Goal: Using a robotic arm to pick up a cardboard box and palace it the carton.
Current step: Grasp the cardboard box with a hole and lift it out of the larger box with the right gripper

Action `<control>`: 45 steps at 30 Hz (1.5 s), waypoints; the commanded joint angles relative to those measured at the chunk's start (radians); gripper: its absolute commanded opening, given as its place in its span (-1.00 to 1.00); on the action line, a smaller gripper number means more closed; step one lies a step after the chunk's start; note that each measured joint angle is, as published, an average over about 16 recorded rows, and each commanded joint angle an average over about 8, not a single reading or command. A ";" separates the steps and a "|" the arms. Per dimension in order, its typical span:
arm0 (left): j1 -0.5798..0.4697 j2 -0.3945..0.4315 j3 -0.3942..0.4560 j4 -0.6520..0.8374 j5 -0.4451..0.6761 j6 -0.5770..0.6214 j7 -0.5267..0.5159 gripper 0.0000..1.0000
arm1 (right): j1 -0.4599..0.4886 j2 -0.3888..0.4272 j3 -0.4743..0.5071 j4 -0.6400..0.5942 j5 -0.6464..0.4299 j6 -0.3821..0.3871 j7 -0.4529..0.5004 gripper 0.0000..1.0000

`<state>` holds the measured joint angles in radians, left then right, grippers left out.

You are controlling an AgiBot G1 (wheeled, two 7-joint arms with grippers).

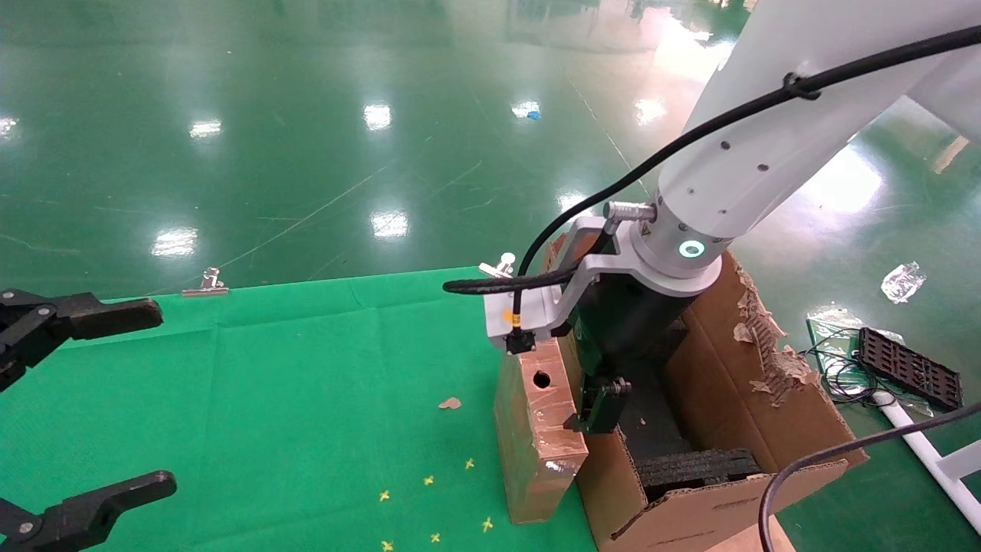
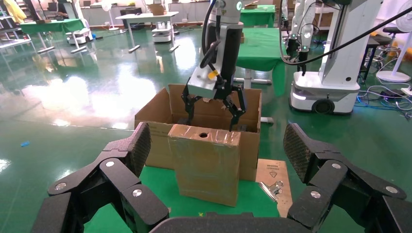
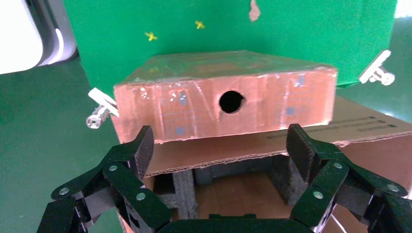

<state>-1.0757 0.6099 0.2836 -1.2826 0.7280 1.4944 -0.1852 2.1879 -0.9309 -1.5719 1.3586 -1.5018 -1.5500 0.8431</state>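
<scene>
The small cardboard box (image 1: 536,429), taped and with a round hole on top, stands upright on the green cloth against the carton's (image 1: 766,399) left wall. My right gripper (image 1: 613,399) on the white arm hangs open and empty inside the carton mouth, just behind the box. In the right wrist view the right gripper (image 3: 221,145) faces the box (image 3: 272,102), with the carton wall edge (image 3: 243,145) and black foam (image 3: 184,189) in between. In the left wrist view my left gripper (image 2: 216,138) is open, well short of the box (image 2: 206,165). In the head view it (image 1: 161,397) is at the far left.
Black foam padding (image 1: 693,468) lies in the carton; its right flap edge is torn. Binder clips (image 1: 205,282) (image 2: 272,187) hold the cloth. A cardboard scrap (image 1: 450,402) and yellow crosses (image 1: 429,481) mark the cloth. Cables and a black tray (image 1: 908,368) lie on the floor at right.
</scene>
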 commanded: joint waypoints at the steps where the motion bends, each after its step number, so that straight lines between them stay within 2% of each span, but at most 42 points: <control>1: 0.000 0.000 0.000 0.000 0.000 0.000 0.000 1.00 | 0.006 -0.005 -0.024 0.000 0.007 0.006 0.007 1.00; 14: 0.000 0.000 0.001 0.000 -0.001 0.000 0.001 1.00 | 0.022 -0.017 -0.075 -0.003 0.021 0.036 0.065 1.00; 19: 0.000 -0.001 0.001 0.000 -0.001 -0.001 0.001 1.00 | 0.049 -0.007 -0.081 -0.034 0.050 0.019 0.217 1.00; 25: 0.000 -0.001 0.002 0.000 -0.001 -0.001 0.001 1.00 | 0.053 -0.009 -0.090 -0.183 0.109 0.010 0.534 1.00; 28: 0.000 -0.001 0.002 0.000 -0.001 -0.001 0.001 1.00 | 0.030 -0.019 -0.092 -0.271 0.148 0.012 0.648 1.00; 32: -0.001 -0.001 0.002 0.000 -0.002 -0.001 0.001 1.00 | -0.013 -0.034 -0.093 -0.365 0.200 0.011 0.701 1.00; 38: -0.001 -0.001 0.003 0.000 -0.002 -0.001 0.001 1.00 | -0.058 -0.060 -0.099 -0.456 0.228 0.018 0.717 1.00; 39: -0.001 -0.001 0.003 0.000 -0.002 -0.001 0.001 1.00 | -0.063 -0.065 -0.100 -0.465 0.228 0.021 0.717 0.94; 41: -0.001 -0.001 0.003 0.000 -0.002 -0.001 0.001 1.00 | -0.070 -0.073 -0.102 -0.477 0.228 0.025 0.713 0.60; 45: -0.001 -0.001 0.003 0.000 -0.002 -0.001 0.002 1.00 | -0.078 -0.092 -0.109 -0.488 0.215 0.032 0.712 -0.37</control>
<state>-1.0764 0.6085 0.2868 -1.2826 0.7258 1.4930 -0.1835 2.1113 -1.0209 -1.6819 0.8778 -1.2875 -1.5190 1.5607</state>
